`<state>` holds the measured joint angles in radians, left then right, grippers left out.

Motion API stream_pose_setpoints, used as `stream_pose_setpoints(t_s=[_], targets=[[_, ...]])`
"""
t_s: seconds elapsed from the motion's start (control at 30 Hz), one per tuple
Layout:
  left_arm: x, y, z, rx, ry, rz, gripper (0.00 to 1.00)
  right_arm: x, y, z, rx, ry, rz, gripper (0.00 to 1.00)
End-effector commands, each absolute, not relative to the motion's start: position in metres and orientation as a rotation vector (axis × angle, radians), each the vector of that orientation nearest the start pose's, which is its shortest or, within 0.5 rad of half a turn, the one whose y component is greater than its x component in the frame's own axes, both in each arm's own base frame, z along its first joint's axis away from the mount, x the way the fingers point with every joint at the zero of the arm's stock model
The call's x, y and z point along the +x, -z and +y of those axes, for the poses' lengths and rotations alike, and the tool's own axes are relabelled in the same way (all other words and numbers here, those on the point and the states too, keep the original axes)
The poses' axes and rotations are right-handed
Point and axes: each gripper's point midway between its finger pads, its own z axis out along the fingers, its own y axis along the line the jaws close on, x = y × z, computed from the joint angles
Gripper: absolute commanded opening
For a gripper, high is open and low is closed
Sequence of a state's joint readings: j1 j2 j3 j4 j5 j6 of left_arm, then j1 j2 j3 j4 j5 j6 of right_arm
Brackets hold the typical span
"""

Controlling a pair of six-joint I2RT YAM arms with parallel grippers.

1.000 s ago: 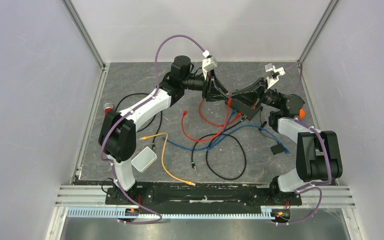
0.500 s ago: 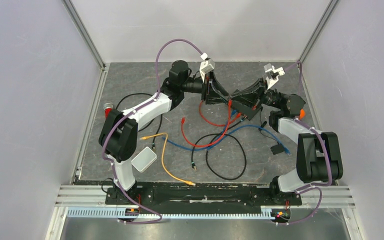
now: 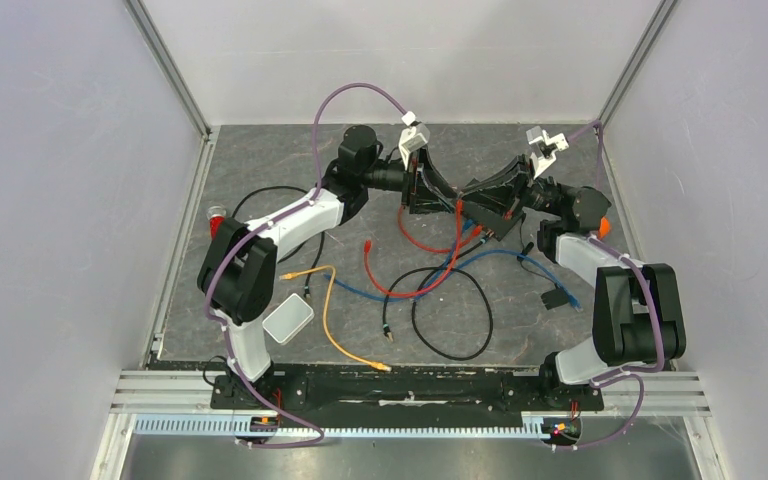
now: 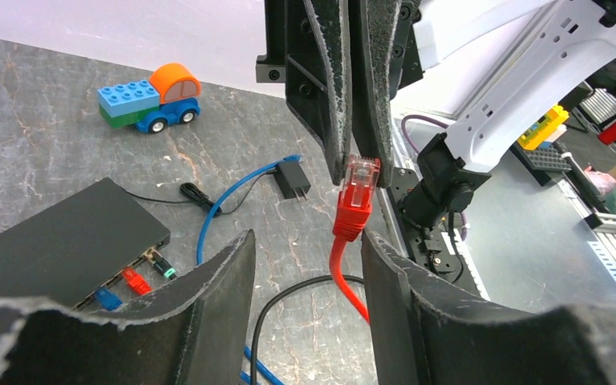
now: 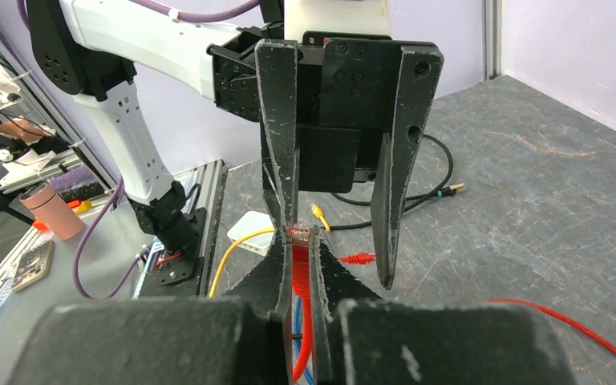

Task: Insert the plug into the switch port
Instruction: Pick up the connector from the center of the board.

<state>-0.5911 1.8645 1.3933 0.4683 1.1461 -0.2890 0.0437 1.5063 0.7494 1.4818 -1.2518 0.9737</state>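
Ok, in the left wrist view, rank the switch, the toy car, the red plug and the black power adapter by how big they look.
1. network switch, partly hidden by a finger
2. toy car
3. red plug, nearest the camera, so it looks bigger than it is
4. power adapter

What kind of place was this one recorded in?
Most likely a robotics lab test cell. Plain wall panels and aluminium framing enclose a grey tabletop. On it lie practice props: a network switch and loose cables, one with a red Ethernet plug.
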Motion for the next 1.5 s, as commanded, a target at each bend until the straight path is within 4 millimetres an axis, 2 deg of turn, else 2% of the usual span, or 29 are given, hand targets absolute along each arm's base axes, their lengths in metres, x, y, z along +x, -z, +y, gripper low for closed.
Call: stream_pose_setpoints(t_s=[0.0, 0.23, 0.33, 0.47, 0.6, 0.8, 0.87, 0.97, 1.07, 1.1, 1.17, 1.2, 1.3, 1.37, 1.47], targets=[[0.289, -0.291, -0.407, 1.213, 1.599, 1.319, 0.56, 0.271, -0.349, 0.192, -1.008, -1.089, 0.844, 0.00], [0.279, -0.290, -0.412, 1.207, 1.637, 1.309, 0.55, 0.272, -0.349, 0.192, -1.000, -1.087, 0.839, 0.00], [0.280, -0.288, -0.411, 1.193, 1.635, 1.317, 0.51, 0.270, -0.350, 0.192, -1.000, -1.085, 0.835, 0.00], [0.281, -0.289, -0.410, 1.170, 1.621, 1.326, 0.41, 0.269, -0.348, 0.192, -0.994, -1.087, 0.839, 0.00], [0.287, -0.288, -0.406, 1.126, 1.591, 1.356, 0.23, 0.270, -0.349, 0.191, -0.990, -1.083, 0.837, 0.00], [0.304, -0.287, -0.400, 1.012, 1.561, 1.410, 0.02, 0.273, -0.349, 0.190, -0.974, -1.084, 0.838, 0.00], [0.310, -0.290, -0.398, 0.971, 1.540, 1.425, 0.02, 0.273, -0.348, 0.190, -0.968, -1.084, 0.840, 0.01], [0.324, -0.290, -0.392, 0.905, 1.470, 1.479, 0.02, 0.278, -0.354, 0.186, -0.924, -1.086, 0.838, 0.20], [0.348, -0.270, -0.381, 0.837, 1.276, 1.647, 0.02, 0.288, -0.364, 0.173, -0.827, -1.053, 0.826, 0.35], [0.358, -0.258, -0.374, 0.810, 1.183, 1.723, 0.02, 0.291, -0.368, 0.169, -0.786, -1.018, 0.806, 0.39], [0.383, -0.239, -0.354, 0.754, 0.947, 1.823, 0.02, 0.306, -0.358, 0.163, -0.702, -0.975, 0.857, 0.46], [0.391, -0.228, -0.343, 0.717, 0.849, 1.875, 0.02, 0.323, -0.351, 0.151, -0.654, -0.928, 0.919, 0.47], [0.414, -0.209, -0.318, 0.641, 0.610, 1.980, 0.02, 0.358, -0.324, 0.137, -0.530, -0.851, 1.095, 0.51], [0.424, -0.198, -0.310, 0.635, 0.472, 2.051, 0.02, 0.385, -0.305, 0.119, -0.389, -0.782, 1.244, 0.53], [0.431, -0.181, -0.310, 0.653, 0.319, 2.134, 0.02, 0.423, -0.276, 0.093, -0.255, -0.632, 1.465, 0.56]])
